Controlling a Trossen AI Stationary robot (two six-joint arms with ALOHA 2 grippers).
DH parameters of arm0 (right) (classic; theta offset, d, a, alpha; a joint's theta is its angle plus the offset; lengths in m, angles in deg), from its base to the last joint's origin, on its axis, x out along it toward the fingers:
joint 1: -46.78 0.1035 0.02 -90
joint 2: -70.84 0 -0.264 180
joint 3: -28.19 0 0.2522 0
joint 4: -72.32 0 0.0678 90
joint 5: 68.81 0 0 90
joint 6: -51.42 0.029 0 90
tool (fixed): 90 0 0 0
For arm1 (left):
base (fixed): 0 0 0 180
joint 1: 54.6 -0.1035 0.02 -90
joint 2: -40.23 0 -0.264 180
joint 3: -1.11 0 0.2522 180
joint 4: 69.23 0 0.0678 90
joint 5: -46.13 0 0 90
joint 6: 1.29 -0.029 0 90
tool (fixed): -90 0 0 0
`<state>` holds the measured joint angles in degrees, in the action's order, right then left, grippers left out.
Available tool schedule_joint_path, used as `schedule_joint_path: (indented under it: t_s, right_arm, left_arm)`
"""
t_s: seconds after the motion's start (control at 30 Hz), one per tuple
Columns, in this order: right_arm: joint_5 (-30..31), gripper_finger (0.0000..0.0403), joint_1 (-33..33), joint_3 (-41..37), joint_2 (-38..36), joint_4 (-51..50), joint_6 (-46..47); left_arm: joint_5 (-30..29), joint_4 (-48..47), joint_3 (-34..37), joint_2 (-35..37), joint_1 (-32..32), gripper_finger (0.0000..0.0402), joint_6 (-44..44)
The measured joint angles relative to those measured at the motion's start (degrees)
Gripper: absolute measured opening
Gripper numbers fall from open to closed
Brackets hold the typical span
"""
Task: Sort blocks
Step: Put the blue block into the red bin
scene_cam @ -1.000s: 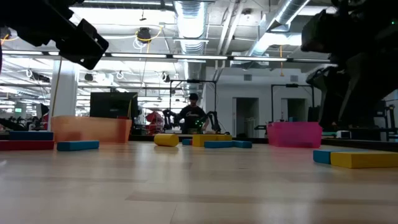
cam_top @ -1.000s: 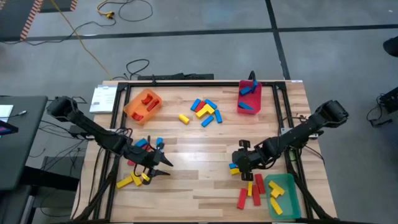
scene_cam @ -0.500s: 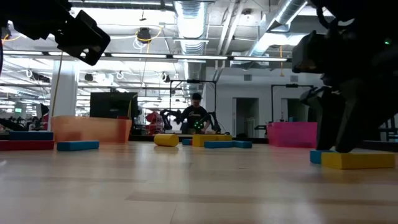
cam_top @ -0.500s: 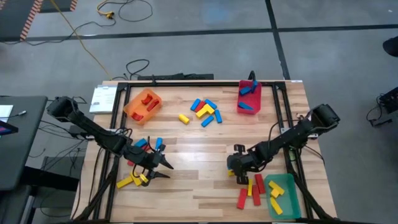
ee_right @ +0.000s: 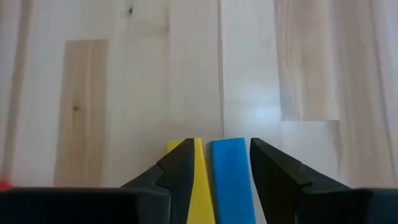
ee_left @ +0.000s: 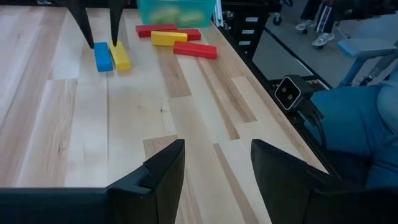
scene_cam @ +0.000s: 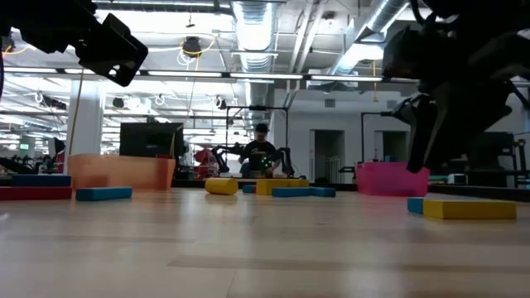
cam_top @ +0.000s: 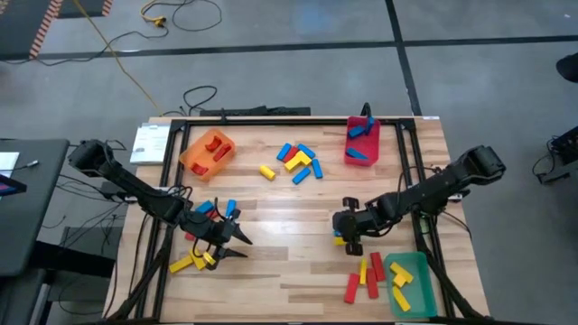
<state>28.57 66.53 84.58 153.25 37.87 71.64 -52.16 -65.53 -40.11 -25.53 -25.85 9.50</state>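
My right gripper (ee_right: 222, 149) points steeply down over a blue block (ee_right: 229, 180) that lies flat on the table, a yellow block (ee_right: 200, 186) right beside it. Its open fingers stand one on each side of the blue block's end. I see no plain touch. The left wrist view shows the same pair, blue block (ee_left: 101, 57) and yellow block (ee_left: 120, 56), under the right gripper (ee_left: 102, 43). My left gripper (cam_top: 240, 242) hovers open at the table's left with nothing between its fingers, beside a cluster of red, blue and yellow blocks (cam_top: 203, 217).
An orange bin (cam_top: 208, 152) with red blocks stands far left. A pink bin (cam_top: 361, 144) with blue blocks stands far right. A green bin (cam_top: 411, 282) with yellow blocks sits near right. Loose blocks (cam_top: 366, 275) lie mid-far (cam_top: 298, 162) and beside the green bin. Bare wood lies in the middle.
My right gripper has shifted a little toward the table's left and now stands over the blue block. My left gripper has kept still.
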Motion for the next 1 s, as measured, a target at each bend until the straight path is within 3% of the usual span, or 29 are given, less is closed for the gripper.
schedule_joint_path:
  t_s: [0.5,1.0]
  right_arm:
    - [-1.6,0.0169,-0.7,0.4,7.4,-1.0,0.4]
    - [-0.9,0.0169,-7.2,0.0,4.7,-0.4,-3.6]
  left_arm:
    - [-0.1,-0.1,0.0,0.0,0.0,0.0181,0.4]
    - [-0.1,0.0,0.0,0.0,0.0,0.0181,0.4]
